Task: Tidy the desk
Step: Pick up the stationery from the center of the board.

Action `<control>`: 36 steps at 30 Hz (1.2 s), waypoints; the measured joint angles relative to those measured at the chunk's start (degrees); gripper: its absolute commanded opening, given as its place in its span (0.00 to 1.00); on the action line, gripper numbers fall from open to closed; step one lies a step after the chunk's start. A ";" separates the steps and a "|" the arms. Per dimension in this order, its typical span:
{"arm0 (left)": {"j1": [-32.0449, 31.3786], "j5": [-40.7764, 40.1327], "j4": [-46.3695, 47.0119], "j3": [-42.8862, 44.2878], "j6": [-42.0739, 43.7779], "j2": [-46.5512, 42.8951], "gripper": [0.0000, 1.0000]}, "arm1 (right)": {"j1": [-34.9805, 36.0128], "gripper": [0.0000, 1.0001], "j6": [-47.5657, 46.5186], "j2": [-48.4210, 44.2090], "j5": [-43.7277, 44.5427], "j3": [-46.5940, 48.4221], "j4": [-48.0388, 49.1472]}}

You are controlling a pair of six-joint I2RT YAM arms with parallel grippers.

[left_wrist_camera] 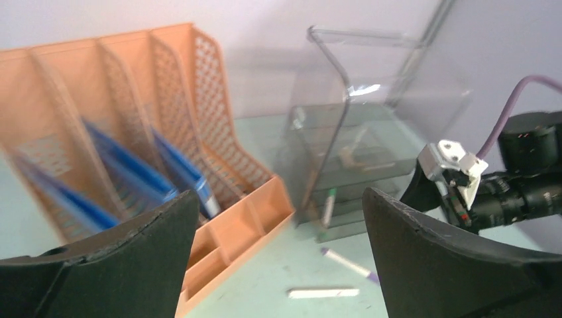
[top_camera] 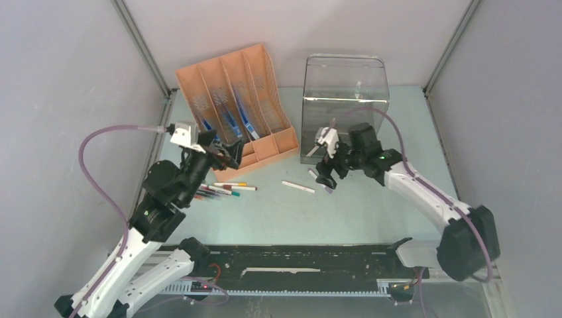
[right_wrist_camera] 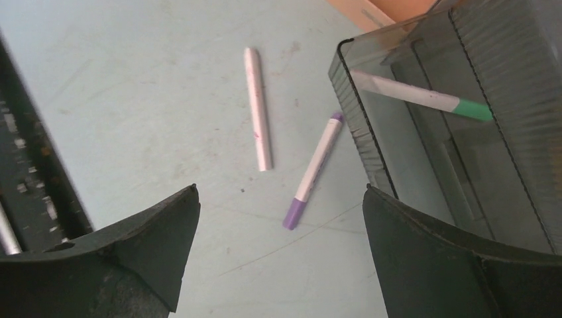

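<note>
Your left end effector [left_wrist_camera: 278,193] is spread wide with nothing between its fingers. It hangs above the left part of the pale green bench [top_camera: 371,212], pointing toward the orange file rack [left_wrist_camera: 219,132], which has blue folders [left_wrist_camera: 126,172] in its slots. Your right end effector [right_wrist_camera: 281,189] is spread just as wide and also holds nothing and touches nothing. It hovers over the middle of the bench, just in front of the clear smoked box [right_wrist_camera: 504,99].

Below it on the bench lie a white pen [right_wrist_camera: 258,109] and, just beside it, a purple-capped pen [right_wrist_camera: 314,171]. The purple pen's far end seems to touch the box's corner, though the angle leaves that unsure. A green-capped pen [right_wrist_camera: 424,98] lies inside the box. A cluster of pens [top_camera: 219,191] lies on the bench near your left arm, in front of the rack. The bench fills the enclosure from wall to wall, with both arm bases at its near edge.
</note>
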 measured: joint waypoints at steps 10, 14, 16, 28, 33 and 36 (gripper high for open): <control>0.02 -9.05 -6.08 -11.91 8.70 -4.81 1.00 | 7.76 0.78 4.92 17.25 21.18 2.29 3.85; 0.02 -9.35 -7.39 -12.52 9.90 -5.38 1.00 | 8.22 0.65 5.92 21.27 24.61 2.32 3.89; 0.02 -9.33 -7.37 -12.52 10.29 -6.16 1.00 | 8.24 0.61 6.34 22.01 25.70 2.32 3.87; 0.02 -8.96 -7.15 -12.52 10.78 -6.23 1.00 | 8.85 0.49 7.26 24.06 26.99 2.34 3.89; 0.02 -8.96 -7.15 -12.52 10.78 -5.92 1.00 | 9.84 0.48 7.28 25.55 27.50 2.34 3.89; 0.02 -8.83 -7.17 -12.52 10.78 -5.51 1.00 | 9.99 0.44 7.28 26.40 27.93 2.45 4.02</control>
